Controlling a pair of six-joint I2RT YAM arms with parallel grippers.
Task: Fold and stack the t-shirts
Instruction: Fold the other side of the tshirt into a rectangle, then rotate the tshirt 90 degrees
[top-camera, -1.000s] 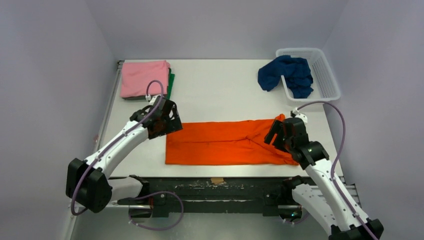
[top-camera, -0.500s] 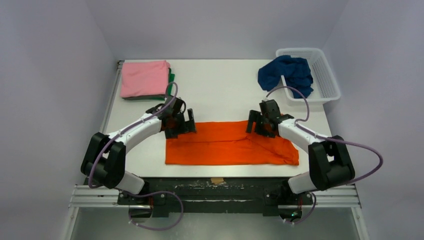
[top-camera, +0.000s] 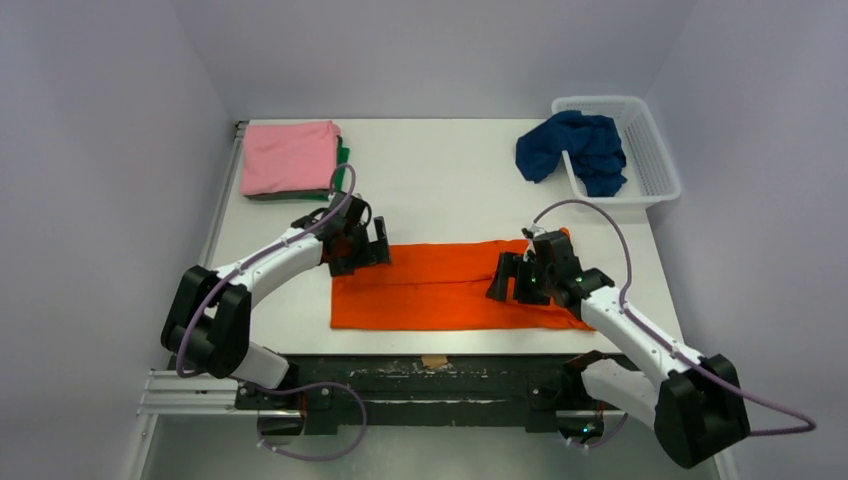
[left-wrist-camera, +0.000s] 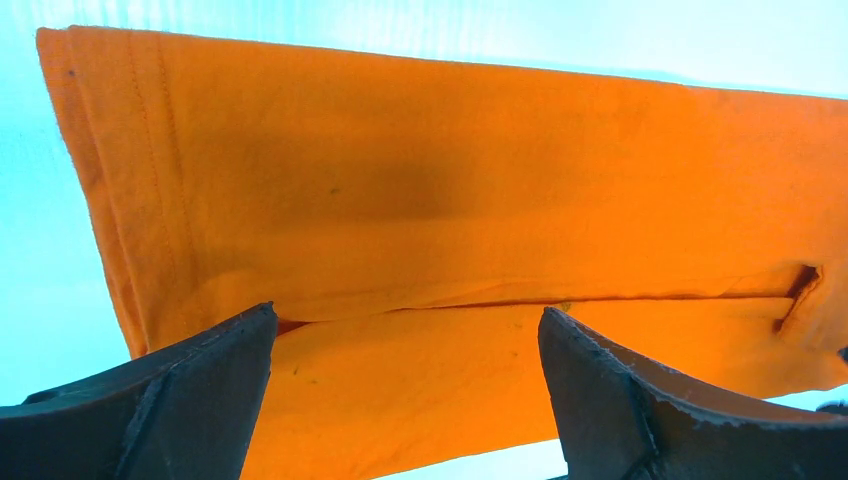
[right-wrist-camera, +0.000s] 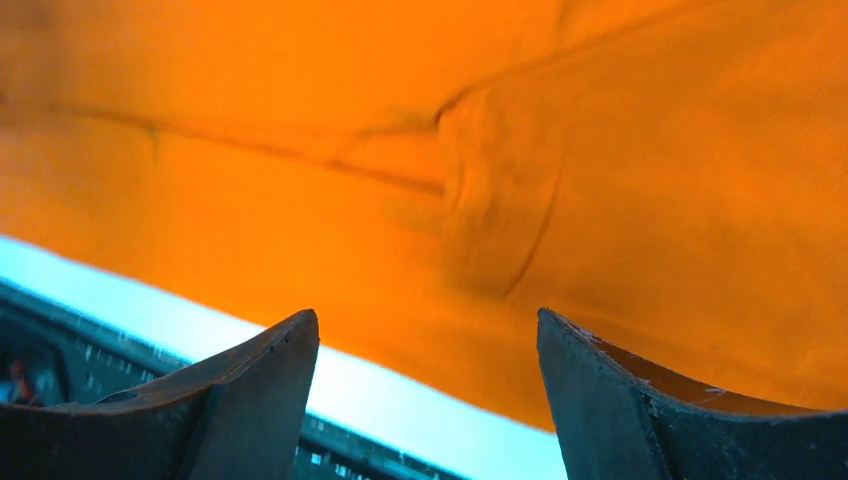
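Top view. Your counter (top-camera: 440, 180) is a pale grey slab, enclosed on three sides by plain lilac walls (top-camera: 440, 50). At its far right corner you find a white mesh basket (top-camera: 655, 150), upright, its long side just beside the right-hand wall. A metal strip (top-camera: 222, 210) runs along the counter's left edge. Along the near edge lies a scuffed black rail (top-camera: 450, 375), with a small tan scrap of tape (top-camera: 433, 361) stuck near its middle. In both wrist views your counter reads as light blue.
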